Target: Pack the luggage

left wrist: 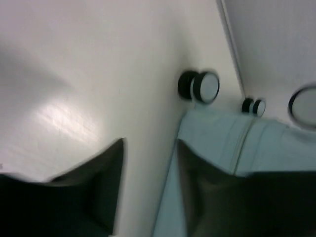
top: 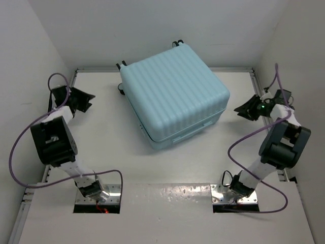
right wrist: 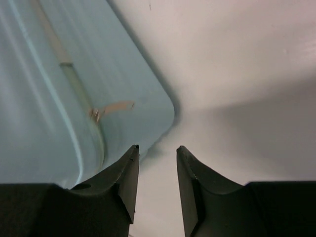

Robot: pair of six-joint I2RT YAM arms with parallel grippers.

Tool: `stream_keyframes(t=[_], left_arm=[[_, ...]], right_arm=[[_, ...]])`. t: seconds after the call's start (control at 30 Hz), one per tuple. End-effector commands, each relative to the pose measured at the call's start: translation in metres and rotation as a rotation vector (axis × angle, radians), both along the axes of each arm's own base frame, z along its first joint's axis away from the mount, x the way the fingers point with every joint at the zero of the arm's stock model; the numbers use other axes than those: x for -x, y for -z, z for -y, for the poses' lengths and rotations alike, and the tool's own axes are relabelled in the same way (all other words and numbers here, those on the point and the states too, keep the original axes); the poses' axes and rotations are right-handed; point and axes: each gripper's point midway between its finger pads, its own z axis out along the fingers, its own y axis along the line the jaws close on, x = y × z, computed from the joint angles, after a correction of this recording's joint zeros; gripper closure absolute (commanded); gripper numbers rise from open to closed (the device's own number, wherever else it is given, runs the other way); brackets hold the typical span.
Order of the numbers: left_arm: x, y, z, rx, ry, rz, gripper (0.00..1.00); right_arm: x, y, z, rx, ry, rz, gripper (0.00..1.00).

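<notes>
Left claw [left wrist: 148,148] and right claw [right wrist: 157,150] (both released) flank luggage [top: 172,94] on white-walled table [top: 101,147].

White table [top: 101,147] enclosed by plain white walls [top: 152,25].

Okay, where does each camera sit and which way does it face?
Top external: above and behind the arms, looking down at the closed luggage; left gripper and right gripper show.
Left wrist: low over the table, facing the luggage's wheels; own fingers below.
Right wrist: facing the luggage's zipper pull; own fingers below.
All share the luggage.
</notes>
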Motion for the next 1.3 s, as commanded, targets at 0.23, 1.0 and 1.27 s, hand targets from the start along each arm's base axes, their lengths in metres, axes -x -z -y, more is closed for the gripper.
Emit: stream_keyframes(t=[0.23,1.0,1.27], left_arm=[[0.106,0.080,0.145,0.126,0.324,-0.273,1.00],[-0.121,-0.010,0.157,0.202,0.338,0.270,0.53],[-0.074,-0.030,0.089,0.128,0.285,0.258,0.40]], right_arm=[[-0.125,0.060,-0.031,-0.019,0.006,0.044,0.70],[-0.050,0.029,-0.236,-0.327,-0.268,-0.068,0.71],[-0.066,-0.008,-0.170,-0.175,-0.194,0.087,0.69]])
